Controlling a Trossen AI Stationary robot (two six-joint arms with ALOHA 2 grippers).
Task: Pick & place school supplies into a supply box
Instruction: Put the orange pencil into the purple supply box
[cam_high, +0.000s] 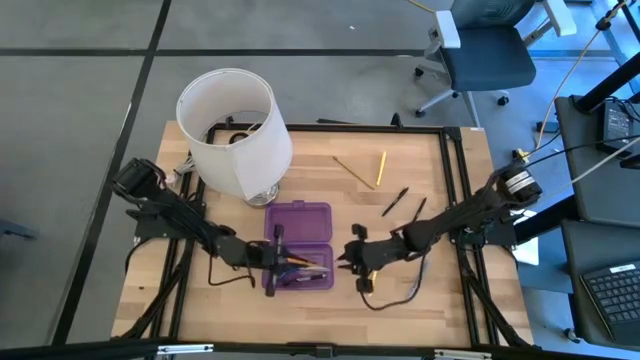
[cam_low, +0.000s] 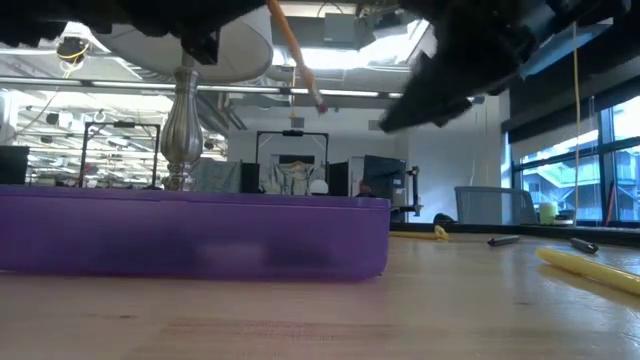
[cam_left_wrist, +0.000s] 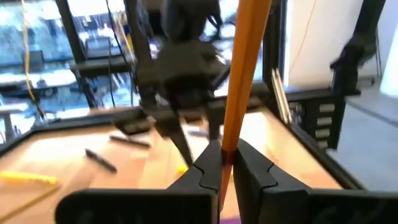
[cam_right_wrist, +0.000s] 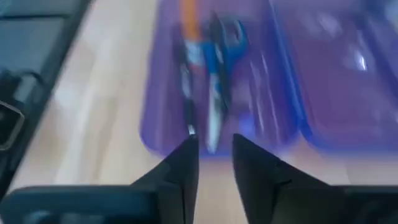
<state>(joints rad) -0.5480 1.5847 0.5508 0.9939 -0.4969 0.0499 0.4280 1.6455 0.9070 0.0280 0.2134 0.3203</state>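
From above, the left tool (cam_high: 272, 258) sits over the near tray of the supply box (cam_high: 300, 215), clamped on an orange pencil (cam_high: 300, 262); the right tool (cam_high: 350, 256) hovers just beside the box's right edge. 2 dark pens (cam_high: 394, 202) and 2 yellow pencils (cam_high: 380, 169) lie well apart on the counter (cam_high: 440, 300), with open room around them.

At counter height, the pencil (cam_low: 296, 55) hangs tilted above the purple wall (cam_low: 200, 235).

Left wrist: fingers (cam_left_wrist: 205, 171) pinch the pencil (cam_left_wrist: 242, 74) near its lower end (light, stiff, slippery, likely to pivot).

Right wrist: the tool (cam_right_wrist: 214, 155) is slightly apart, holding nothing; blue-handled scissors (cam_right_wrist: 219, 62) lie in the tray.
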